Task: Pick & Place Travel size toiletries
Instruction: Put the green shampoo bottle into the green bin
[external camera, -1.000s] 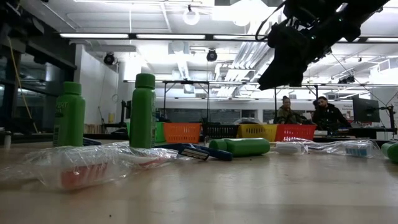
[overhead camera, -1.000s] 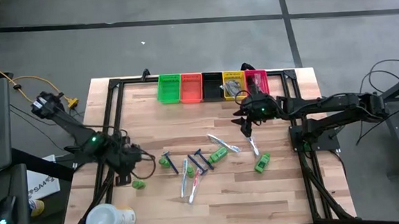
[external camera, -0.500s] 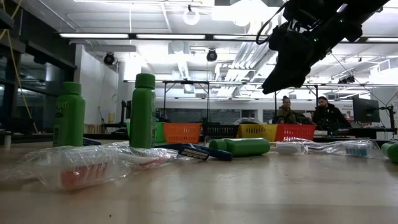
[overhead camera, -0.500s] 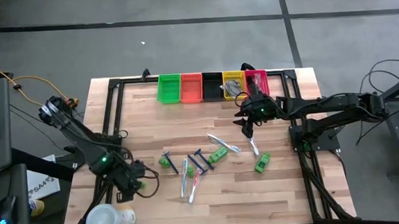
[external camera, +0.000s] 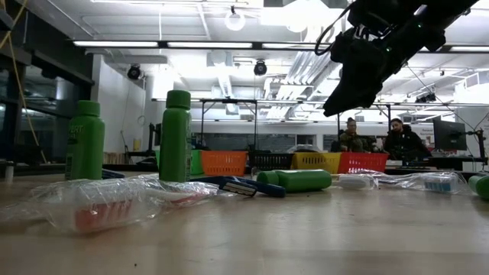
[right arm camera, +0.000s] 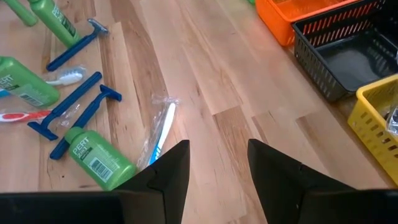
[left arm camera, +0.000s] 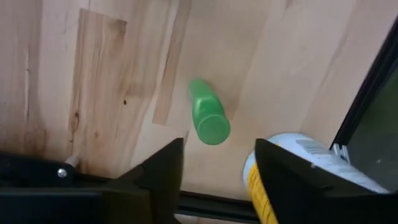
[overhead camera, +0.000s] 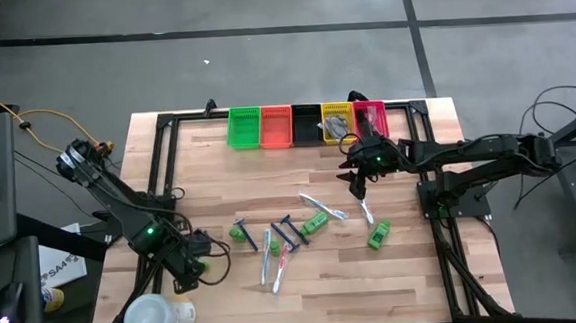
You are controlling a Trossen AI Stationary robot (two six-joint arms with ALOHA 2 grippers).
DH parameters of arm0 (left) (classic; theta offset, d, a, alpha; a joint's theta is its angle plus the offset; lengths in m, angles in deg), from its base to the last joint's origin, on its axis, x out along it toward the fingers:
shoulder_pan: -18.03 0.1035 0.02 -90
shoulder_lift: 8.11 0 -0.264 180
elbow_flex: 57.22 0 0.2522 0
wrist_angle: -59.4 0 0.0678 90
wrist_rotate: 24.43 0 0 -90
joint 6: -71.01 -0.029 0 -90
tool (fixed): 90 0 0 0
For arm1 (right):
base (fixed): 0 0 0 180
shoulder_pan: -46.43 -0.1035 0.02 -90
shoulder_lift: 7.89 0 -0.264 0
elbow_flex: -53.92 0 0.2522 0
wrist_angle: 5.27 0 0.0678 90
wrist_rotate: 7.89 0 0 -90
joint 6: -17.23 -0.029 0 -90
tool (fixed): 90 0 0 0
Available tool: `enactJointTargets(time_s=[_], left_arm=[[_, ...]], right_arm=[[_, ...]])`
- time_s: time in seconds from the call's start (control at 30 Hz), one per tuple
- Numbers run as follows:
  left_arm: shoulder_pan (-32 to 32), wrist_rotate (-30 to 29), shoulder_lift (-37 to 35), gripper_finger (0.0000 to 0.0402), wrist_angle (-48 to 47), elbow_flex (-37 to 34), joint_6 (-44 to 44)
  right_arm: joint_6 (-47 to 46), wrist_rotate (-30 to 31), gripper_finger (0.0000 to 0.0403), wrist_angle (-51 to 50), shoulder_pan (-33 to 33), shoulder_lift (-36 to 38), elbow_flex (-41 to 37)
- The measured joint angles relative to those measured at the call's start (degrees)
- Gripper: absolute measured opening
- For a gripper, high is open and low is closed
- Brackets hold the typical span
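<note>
The left gripper (overhead camera: 188, 278) hung low at about 7 o'clock on the table (overhead camera: 325, 279), right over a small green bottle (left arm camera: 207, 119) that stood on end. Its jaws stood apart with nothing in them, and the bottle stood between them but farther out. To do this step well, it looked best for the jaws to go straight down, one on each side of the bottle, and squeeze near its upper end so it would not tip. The white tub (overhead camera: 157, 316) sat just beside, so the arm likely needed care not to bump it.

The right gripper (overhead camera: 355, 185) hung in the air at about 1 o'clock, near the bins (overhead camera: 276, 127). Its jaws were partly open and held nothing. The other toiletries, razors (right arm camera: 74, 109), toothbrushes (right arm camera: 163, 127) and more green bottles (overhead camera: 378, 236), lay near the middle of the table.

A second earlier the left gripper was higher up the table, nearer 9 o'clock, with its jaws closer together. It had since moved down toward the bottle and spread them. The right arm had hardly moved.
</note>
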Motion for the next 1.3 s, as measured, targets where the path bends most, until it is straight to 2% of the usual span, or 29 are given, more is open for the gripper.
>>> enactJointTargets(time_s=[0.17, 0.83, 1.0, 1.3], left_arm=[[-0.04, -1.79, 0.33, 0.0241, -0.63, 0.00, 5.19], [0.00, -0.87, 12.47, 0.0243, 0.61, -0.07, 6.07], [-0.02, -1.03, 14.61, 0.0223, 1.87, -0.07, 7.13], [-0.87, 0.37, 16.11, 0.0153, 2.42, -0.07, 8.61]], right_arm=[[0.20, 0.00, 0.0155, -0.03, 0.00, 0.00, 0.00], [0.21, -0.02, 0.0155, -0.13, 0.02, 0.00, 0.00], [0.20, -0.02, 0.0155, -0.13, 0.00, 0.00, 0.00], [0.20, -0.33, 0.0155, -0.33, 0.00, 0.00, 0.00]])
